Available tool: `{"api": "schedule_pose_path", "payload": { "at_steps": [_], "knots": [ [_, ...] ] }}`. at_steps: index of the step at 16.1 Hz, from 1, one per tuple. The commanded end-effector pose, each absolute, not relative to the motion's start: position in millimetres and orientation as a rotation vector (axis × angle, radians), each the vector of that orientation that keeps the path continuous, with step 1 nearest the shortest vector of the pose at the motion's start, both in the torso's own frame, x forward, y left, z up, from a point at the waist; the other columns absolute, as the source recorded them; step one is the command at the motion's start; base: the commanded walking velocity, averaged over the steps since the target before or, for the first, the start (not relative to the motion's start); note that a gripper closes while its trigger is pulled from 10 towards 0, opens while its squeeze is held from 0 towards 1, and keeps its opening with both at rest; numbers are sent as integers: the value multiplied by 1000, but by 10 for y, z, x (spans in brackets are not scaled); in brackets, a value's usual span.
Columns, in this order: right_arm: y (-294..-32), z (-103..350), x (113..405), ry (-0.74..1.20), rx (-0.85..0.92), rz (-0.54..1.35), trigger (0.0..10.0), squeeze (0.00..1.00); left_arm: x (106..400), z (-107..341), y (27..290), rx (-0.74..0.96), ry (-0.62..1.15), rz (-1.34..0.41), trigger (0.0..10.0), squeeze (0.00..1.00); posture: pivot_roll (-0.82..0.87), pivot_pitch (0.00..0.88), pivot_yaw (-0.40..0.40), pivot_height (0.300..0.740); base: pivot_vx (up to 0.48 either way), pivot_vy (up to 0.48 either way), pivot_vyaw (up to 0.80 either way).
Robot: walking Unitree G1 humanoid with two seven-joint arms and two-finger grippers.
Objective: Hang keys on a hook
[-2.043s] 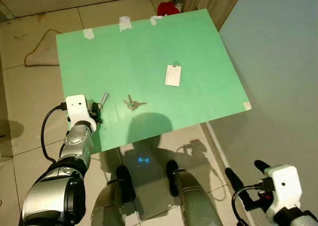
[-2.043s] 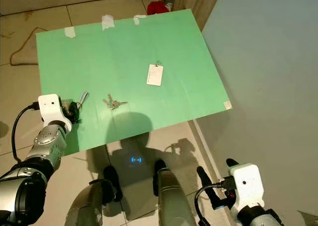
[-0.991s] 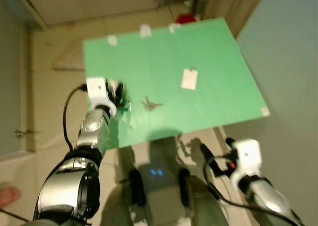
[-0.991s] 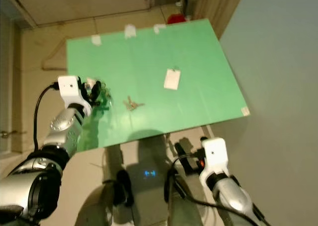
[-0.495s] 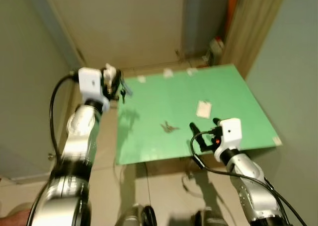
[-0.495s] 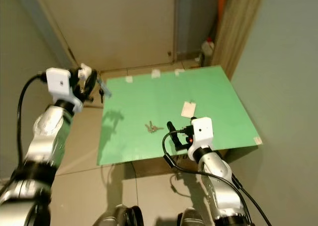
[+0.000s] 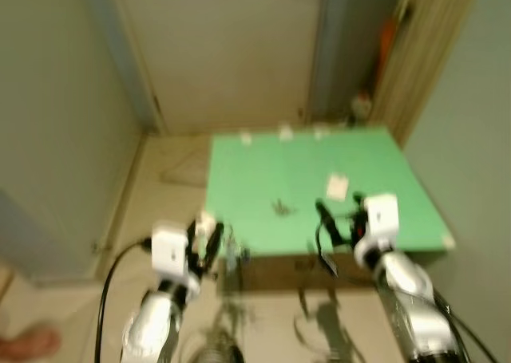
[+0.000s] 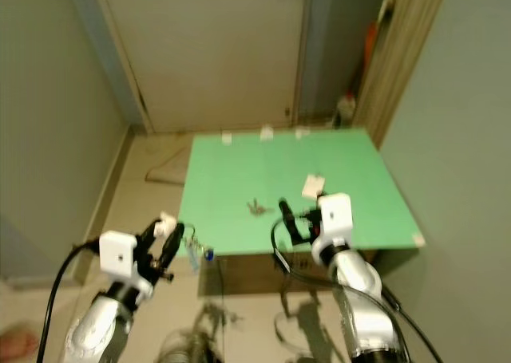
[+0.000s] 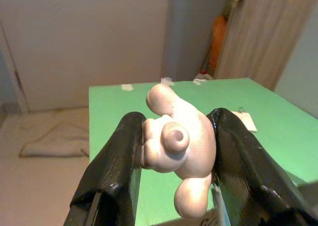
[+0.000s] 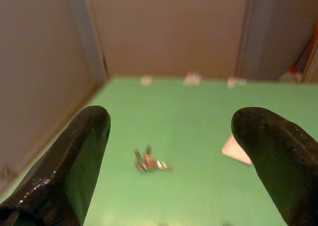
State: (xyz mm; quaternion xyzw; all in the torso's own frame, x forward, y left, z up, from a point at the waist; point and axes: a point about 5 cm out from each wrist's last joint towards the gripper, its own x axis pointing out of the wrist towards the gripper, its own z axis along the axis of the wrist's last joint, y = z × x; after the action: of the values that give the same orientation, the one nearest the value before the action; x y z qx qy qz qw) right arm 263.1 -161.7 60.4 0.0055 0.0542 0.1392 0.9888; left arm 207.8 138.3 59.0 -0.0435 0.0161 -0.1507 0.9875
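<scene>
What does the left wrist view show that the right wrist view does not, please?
Left wrist view: a pale pink rubbery keyring charm clamped in the left gripper, and an orange object in the far corner. Right wrist view: a loose bunch of metal keys on the board, beyond the open right gripper. Both: the green board and the white card tag lying on it.

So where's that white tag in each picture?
Left eye view: white tag lies on the green board, right of the loose keys.
Right eye view: tag, same place.
Left wrist view: tag beyond the pink charm.
Right wrist view: tag beside the keys.
Shared landmark: green board.
</scene>
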Motion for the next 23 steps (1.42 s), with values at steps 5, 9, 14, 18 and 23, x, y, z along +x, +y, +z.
{"api": "schedule_pose_path", "payload": {
  "at_steps": [5, 9, 14, 18, 23],
  "knots": [
    [-1595, 607, 2485, 74, 1, 300, 10000, 0, 2124, 609, 1368, -62, -8, -357, 0, 0, -181, 0, 93, 740, 0, 0, 0],
    [-1594, 606, 2502, 75, 15, 284, 10000, 0, 2062, 267, 1432, -75, 92, -331, 0, 0, -190, 0, 101, 740, 0, 0, 0],
    [-1612, 582, 2480, 76, 44, 257, 10000, 0, 2200, 472, 1375, -81, 30, -334, 0, 0, -192, 0, 102, 740, 0, 0, 0],
    [-1589, 588, 2515, 74, 39, 258, 10000, 0, 2282, 551, 1369, -33, 23, -343, 0, 0, -196, 0, 106, 740, 0, 0, 0],
    [-1601, 576, 2568, 93, 36, 245, 10000, 0, 2308, 619, 1290, -18, 25, -379, 0, 0, -201, 0, 112, 740, 0, 0, -280]
  ]
}}
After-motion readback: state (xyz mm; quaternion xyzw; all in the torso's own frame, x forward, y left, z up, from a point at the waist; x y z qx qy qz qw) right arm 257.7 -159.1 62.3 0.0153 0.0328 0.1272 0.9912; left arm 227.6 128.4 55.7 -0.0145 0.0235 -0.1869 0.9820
